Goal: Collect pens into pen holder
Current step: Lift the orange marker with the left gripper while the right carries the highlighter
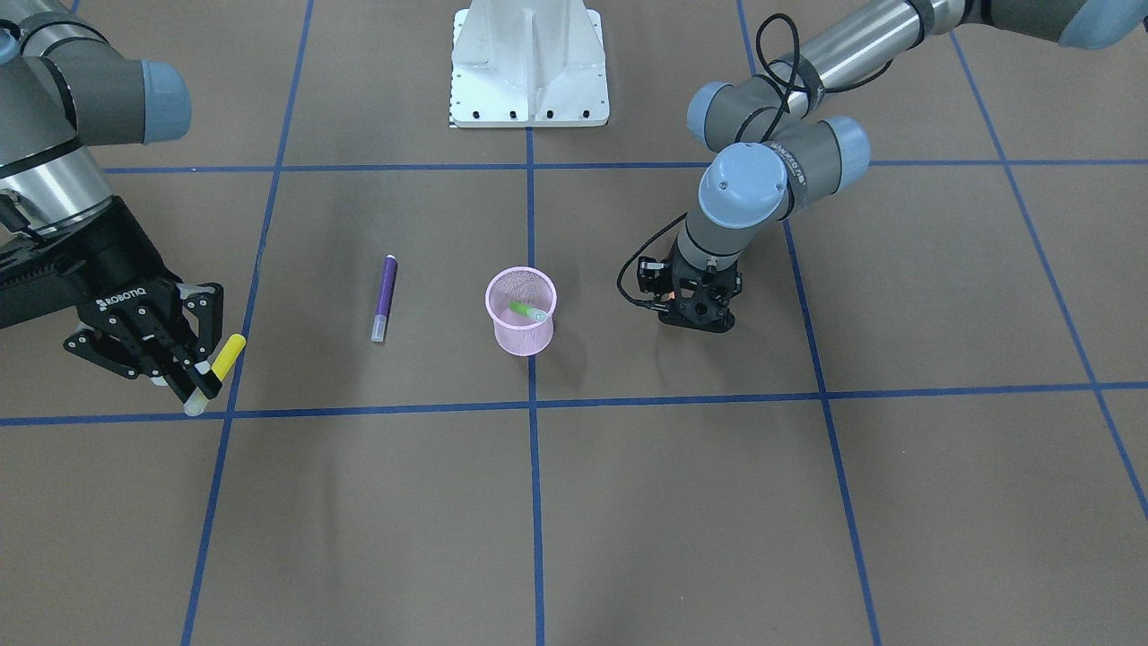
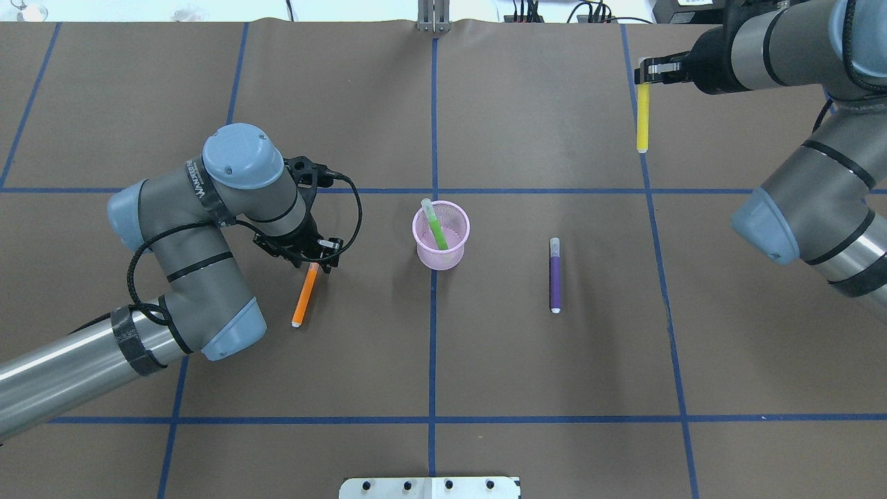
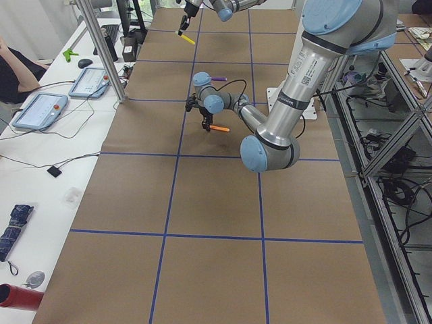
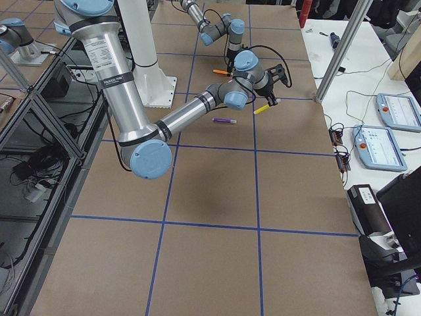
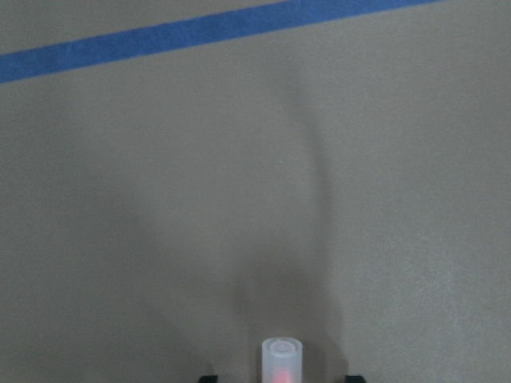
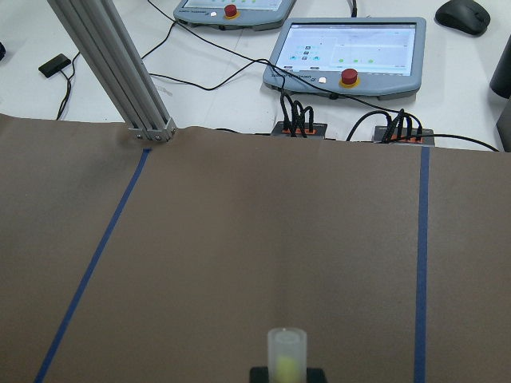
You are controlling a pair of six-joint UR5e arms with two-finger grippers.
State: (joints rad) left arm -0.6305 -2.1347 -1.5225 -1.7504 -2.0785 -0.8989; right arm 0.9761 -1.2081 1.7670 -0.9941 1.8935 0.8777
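The pink mesh pen holder [image 1: 520, 339] [image 2: 447, 258] stands mid-table with the green pen [image 1: 529, 311] [image 2: 435, 225] leaning inside it. The purple pen [image 1: 385, 296] [image 2: 554, 274] lies flat on the robot's right of the cup. The orange pen [image 2: 305, 294] lies on the table on the cup's other side. My left gripper [image 2: 317, 262] [image 1: 695, 309] points down over its pale cap [image 5: 282, 361], open, with a finger on either side. Far out on the right, my right gripper [image 1: 204, 379] [image 2: 648, 73] is shut on the yellow pen [image 1: 226, 354] [image 2: 643, 118], held clear of the table.
Blue tape lines divide the brown table cover into squares. The white robot base plate [image 1: 529, 63] [image 2: 429, 487] sits at the robot's side. Beyond the far edge stand a metal post [image 6: 120, 72] and touch panels [image 6: 347, 48] with cables.
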